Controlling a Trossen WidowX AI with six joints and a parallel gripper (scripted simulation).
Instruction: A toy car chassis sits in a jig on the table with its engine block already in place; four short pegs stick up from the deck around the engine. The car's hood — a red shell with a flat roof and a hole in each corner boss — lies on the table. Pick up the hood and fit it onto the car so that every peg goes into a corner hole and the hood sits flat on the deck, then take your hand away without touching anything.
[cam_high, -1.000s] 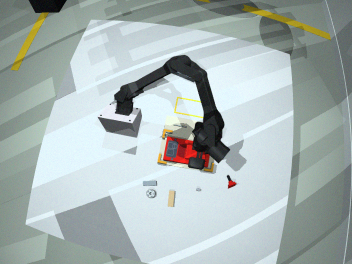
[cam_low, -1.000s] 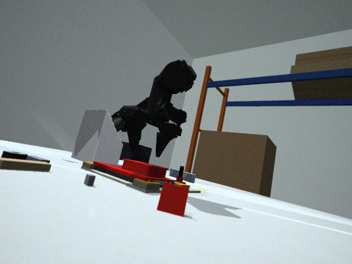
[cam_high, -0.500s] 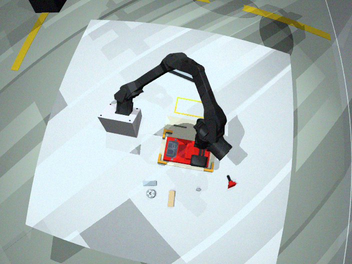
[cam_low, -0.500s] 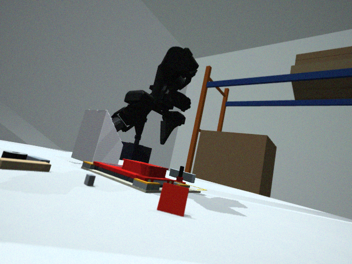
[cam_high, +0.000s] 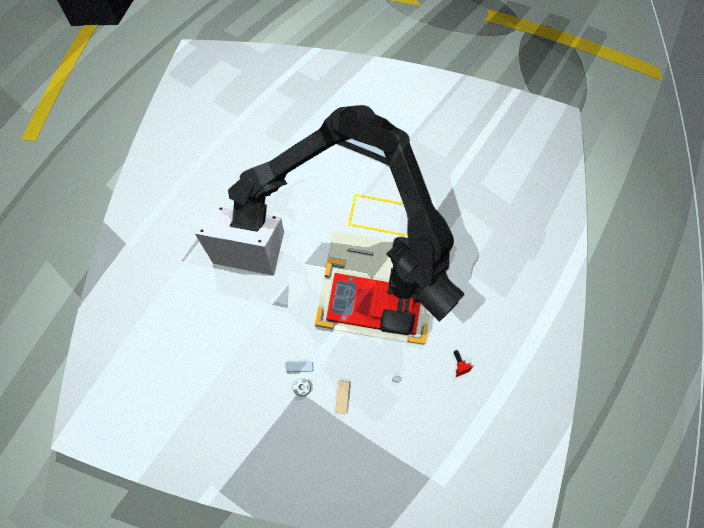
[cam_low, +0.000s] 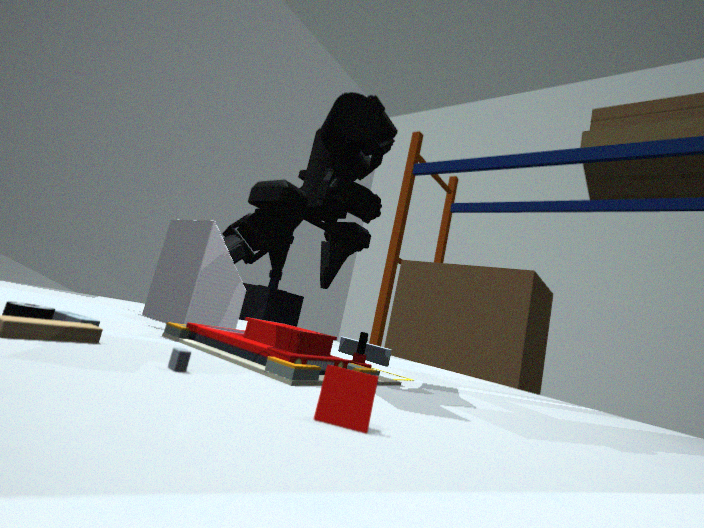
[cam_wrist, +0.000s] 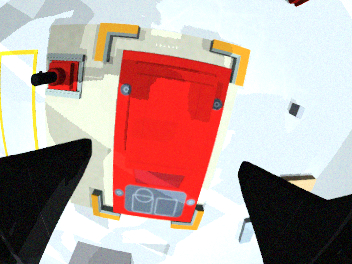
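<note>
The red hood lies over the car's red deck, roof up, inside the jig. It looks level in the exterior view. In the wrist view a round grey peg top shows near its upper left, another peg top at the upper right, and smaller grey spots beside the grey panel. How deep the pegs sit cannot be told. The engine is hidden. My gripper is open and empty above the hood, with clear air between fingertips and roof.
A red part with a black knob stands in a holder beside the car. A red piece, grey cube, tan block, bluish block and silver wheel lie around the jig.
</note>
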